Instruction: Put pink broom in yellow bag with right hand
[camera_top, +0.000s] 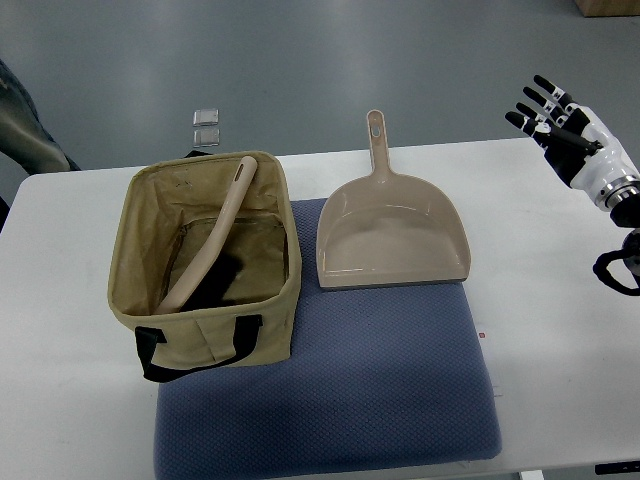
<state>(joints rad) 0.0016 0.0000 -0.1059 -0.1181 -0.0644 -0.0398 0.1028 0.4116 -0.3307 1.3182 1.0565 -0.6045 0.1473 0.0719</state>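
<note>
White table (560, 350), pinkish-beige broom (205, 245) bagged

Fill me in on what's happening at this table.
Nothing is being handled at this moment. The broom already lies inside the open yellow bag, its handle leaning against the bag's back rim. A matching dustpan rests beside the bag on a blue mat. The robot's right hand is raised off at the table's right, fingers spread and empty. The left arm is out of view.
</note>
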